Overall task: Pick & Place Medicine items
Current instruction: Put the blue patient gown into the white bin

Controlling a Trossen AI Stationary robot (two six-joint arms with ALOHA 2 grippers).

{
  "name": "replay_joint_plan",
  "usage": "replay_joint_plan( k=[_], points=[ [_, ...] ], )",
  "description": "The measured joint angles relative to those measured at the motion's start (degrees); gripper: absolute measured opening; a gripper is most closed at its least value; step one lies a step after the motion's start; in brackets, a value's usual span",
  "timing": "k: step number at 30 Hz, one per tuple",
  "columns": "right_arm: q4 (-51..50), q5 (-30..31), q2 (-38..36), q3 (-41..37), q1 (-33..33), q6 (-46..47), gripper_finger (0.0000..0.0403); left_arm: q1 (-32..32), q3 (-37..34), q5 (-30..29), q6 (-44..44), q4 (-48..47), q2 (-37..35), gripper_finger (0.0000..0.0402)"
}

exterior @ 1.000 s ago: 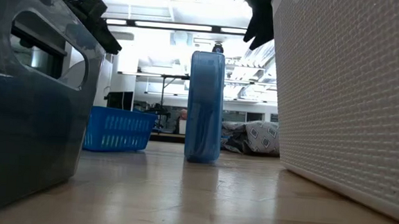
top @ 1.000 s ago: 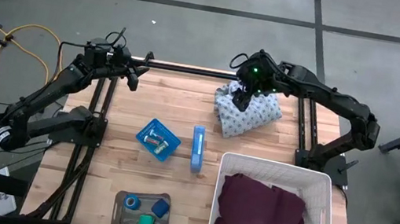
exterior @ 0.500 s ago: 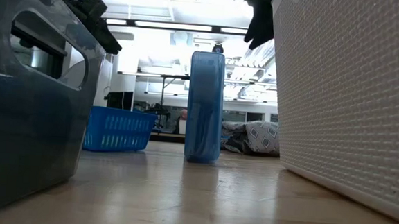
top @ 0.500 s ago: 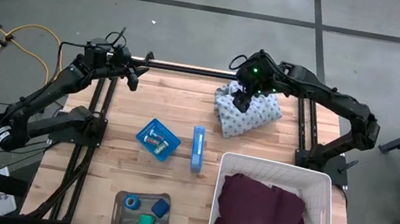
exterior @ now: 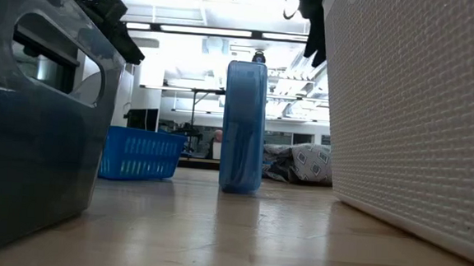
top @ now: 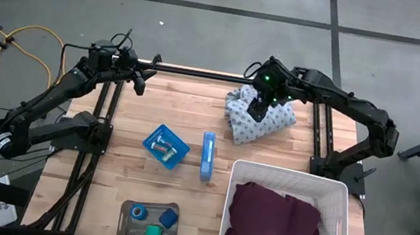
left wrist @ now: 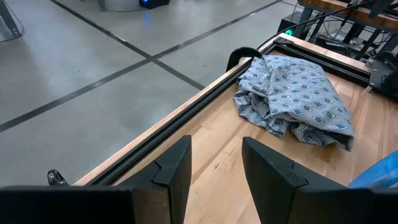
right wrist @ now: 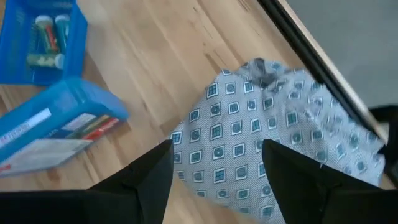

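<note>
My right gripper (right wrist: 214, 168) hangs open and empty well above the patterned cloth (right wrist: 280, 143); my left gripper (left wrist: 214, 162) waits, fingers apart. The vials (right wrist: 46, 40) in the blue basket (right wrist: 12, 68), well ahead of it, look light, smooth and prone to rolling, so I'd pinch one mid-body.

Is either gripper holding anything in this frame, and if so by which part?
Nothing is held. The right gripper hangs open above the crumpled patterned cloth; the left gripper waits open near the table's far left corner.

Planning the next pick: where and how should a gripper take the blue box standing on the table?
The blue box stands on its narrow edge, upright and thin. Probably best: come from above and close across the two broad faces near mid-length; neighbours stand apart.
</note>
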Motion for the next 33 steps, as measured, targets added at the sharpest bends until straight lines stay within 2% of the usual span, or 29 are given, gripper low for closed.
replay_joint_plan(
  k=[4, 9, 13, 20, 29, 33],
  points=[
    [-1.2, -0.6, 0.0, 0.0, -0.6, 6.5, 0.0232, 0.0, 0.0, 0.0, 0.0, 0.0, 0.0, 0.0136],
    [-1.9, -4.8, 0.0, 0.0, -2.3, 14.7, 0.0232, 0.0, 0.0, 0.0, 0.0, 0.0, 0.0, 0.0136],
    [-1.8, -3.8, 0.0, 0.0, -3.7, 19.4, 0.0232, 0.0, 0.0, 0.0, 0.0, 0.0, 0.0, 0.0136],
    [-0.6, -6.3, 0.0, 0.0, -5.8, 26.0, 0.0232, 0.0, 0.0, 0.0, 0.0, 0.0, 0.0, 0.0136],
    [5.6, -5.7, 0.0, 0.0, -5.2, 34.4, 0.0232, 0.0, 0.0, 0.0, 0.0, 0.0, 0.0, 0.0136],
    [8.4, -5.8, 0.0, 0.0, -4.8, 35.3, 0.0232, 0.0, 0.0, 0.0, 0.0, 0.0, 0.0, 0.0136]
  ],
)
